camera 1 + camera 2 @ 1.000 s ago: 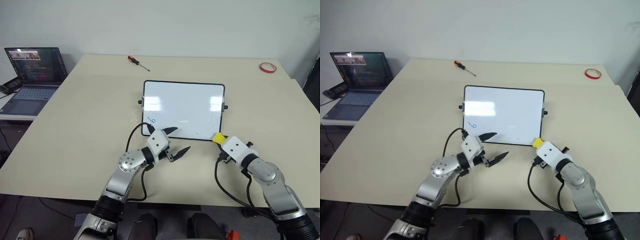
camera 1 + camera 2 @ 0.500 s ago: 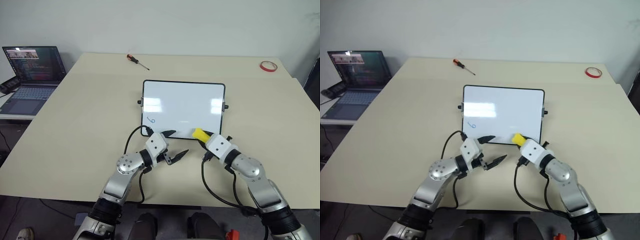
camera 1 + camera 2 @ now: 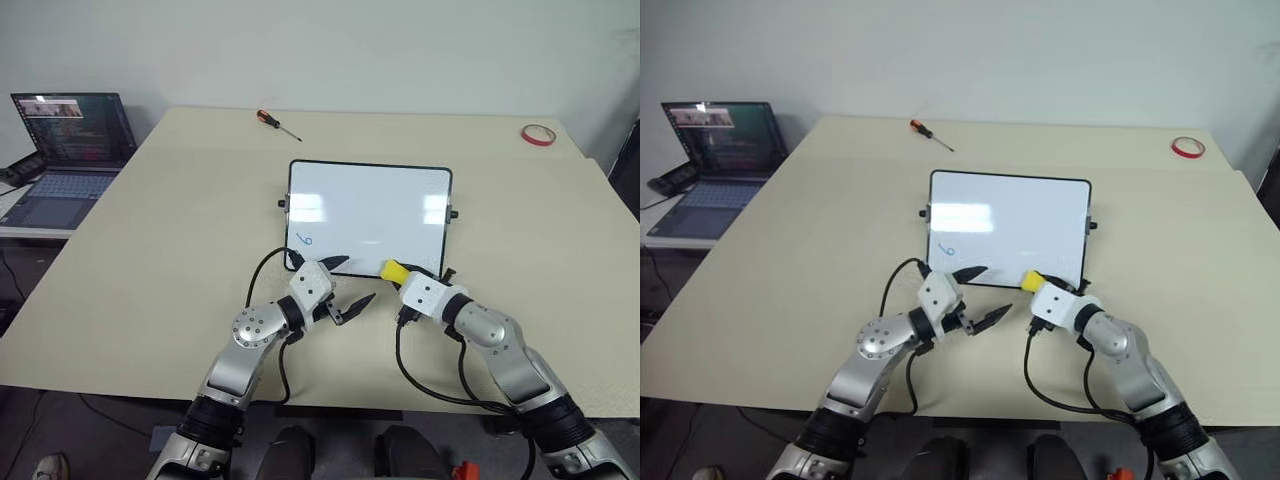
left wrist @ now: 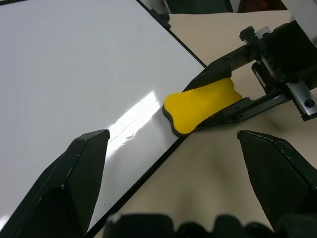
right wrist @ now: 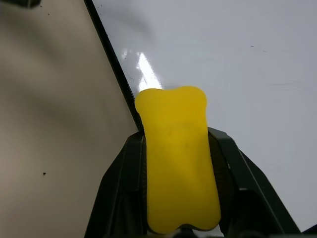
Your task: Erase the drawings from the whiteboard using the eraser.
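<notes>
Beige table [image 3: 150, 230]: right claw [image 3: 397, 273] clamps eraser [image 3: 391, 270], fingers mostly hidden; left claw [image 3: 350, 283] gapes wide.

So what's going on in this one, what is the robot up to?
A two-armed robot is wiping a whiteboard on a beige table. Its right gripper has its jaws clamped on a yellow eraser, whose front end sits over the board's near edge. One small blue drawing is left near the board's near-left corner, not yet reached. The left gripper, jaws open and holding nothing, hangs at the near edge beside that mark.
</notes>
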{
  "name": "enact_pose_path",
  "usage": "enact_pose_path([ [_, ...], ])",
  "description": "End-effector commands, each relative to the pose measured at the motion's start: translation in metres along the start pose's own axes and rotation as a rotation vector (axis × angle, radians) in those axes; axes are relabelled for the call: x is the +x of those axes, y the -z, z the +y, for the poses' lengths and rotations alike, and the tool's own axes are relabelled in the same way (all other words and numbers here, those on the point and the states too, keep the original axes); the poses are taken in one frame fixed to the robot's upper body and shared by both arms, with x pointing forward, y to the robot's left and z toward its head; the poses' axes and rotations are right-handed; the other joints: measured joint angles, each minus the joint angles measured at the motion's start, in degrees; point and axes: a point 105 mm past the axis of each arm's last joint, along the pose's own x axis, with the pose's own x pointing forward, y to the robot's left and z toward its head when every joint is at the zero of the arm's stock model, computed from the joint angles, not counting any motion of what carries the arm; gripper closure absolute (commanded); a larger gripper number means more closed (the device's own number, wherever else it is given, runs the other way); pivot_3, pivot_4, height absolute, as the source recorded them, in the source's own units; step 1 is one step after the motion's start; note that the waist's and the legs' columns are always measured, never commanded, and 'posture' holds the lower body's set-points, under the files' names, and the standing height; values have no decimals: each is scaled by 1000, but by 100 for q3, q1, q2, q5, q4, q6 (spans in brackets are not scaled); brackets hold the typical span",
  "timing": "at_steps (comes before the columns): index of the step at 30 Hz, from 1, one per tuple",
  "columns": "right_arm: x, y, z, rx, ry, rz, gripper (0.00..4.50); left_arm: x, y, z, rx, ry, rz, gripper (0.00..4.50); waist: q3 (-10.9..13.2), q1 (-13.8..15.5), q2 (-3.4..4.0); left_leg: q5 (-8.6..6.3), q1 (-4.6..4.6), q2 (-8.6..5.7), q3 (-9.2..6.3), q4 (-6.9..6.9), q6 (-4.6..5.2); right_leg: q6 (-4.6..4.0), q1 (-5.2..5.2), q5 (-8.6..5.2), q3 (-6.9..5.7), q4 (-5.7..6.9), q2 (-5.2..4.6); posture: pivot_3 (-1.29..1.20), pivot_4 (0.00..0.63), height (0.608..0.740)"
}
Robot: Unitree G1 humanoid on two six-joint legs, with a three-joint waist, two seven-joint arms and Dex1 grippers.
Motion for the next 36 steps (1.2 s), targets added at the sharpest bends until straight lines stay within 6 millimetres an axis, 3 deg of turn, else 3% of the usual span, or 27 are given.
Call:
enact_pose_path([
  [1, -18, 40, -18, 0, 64, 167, 3223, 3, -13, 1, 23, 6, -48, 0, 0, 26, 0, 0, 0, -2, 0, 0, 0, 0, 1, 0, -1, -1, 0, 0, 150, 740],
  [4, -31, 57, -23, 4, 81, 233, 3223, 4, -13, -1, 22, 16, -50, 0, -2, 42, -3, 0, 4, -5, 0, 1, 0, 0, 8, 0, -1, -3, -1, 0, 150, 740],
  [9, -44, 61, -30, 19, 115, 245, 3223, 5, -12, 0, 23, 24, -50, 0, -3, 43, -5, 0, 11, -3, 2, 1, 1, 1, 14, 0, 1, -3, -1, 0, 150, 740],
  [15, -43, 12, -32, 224, 142, -35, 3223, 0, -12, 2, 21, -7, -47, 0, -1, 7, -4, 0, 5, 1, 2, -1, 1, 2, 8, 1, 2, -3, -1, 0, 150, 740],
  [21, -57, -2, -35, 301, 181, -114, 3223, -27, -5, 4, 5, -97, -13, 0, 1, -50, -1, -5, -16, 6, 2, -14, 1, 0, -26, -3, 13, -8, -3, 0, 150, 740],
  [29, -42, -19, -34, 320, 199, -179, 3223, -61, 6, 26, -48, -383, 21, 0, 2, -36, 0, -5, -13, 10, -2, -12, 1, -1, -28, -2, 16, -3, -1, 0, 150, 740],
  [32, -31, -28, -35, 317, 187, -214, 3223, -77, 22, 33, -110, -505, 58, 0, 2, -45, 0, -5, -13, 10, 1, -13, 1, -1, -29, -2, 15, -3, -1, 0, 150, 740],
  [36, -10, -46, -36, 303, 161, -275, 3223, -85, 33, 39, -147, -577, 76, 0, 2, -38, 0, -5, -13, 9, 1, -13, 1, -2, -29, -2, 12, -2, -1, 0, 150, 740],
])
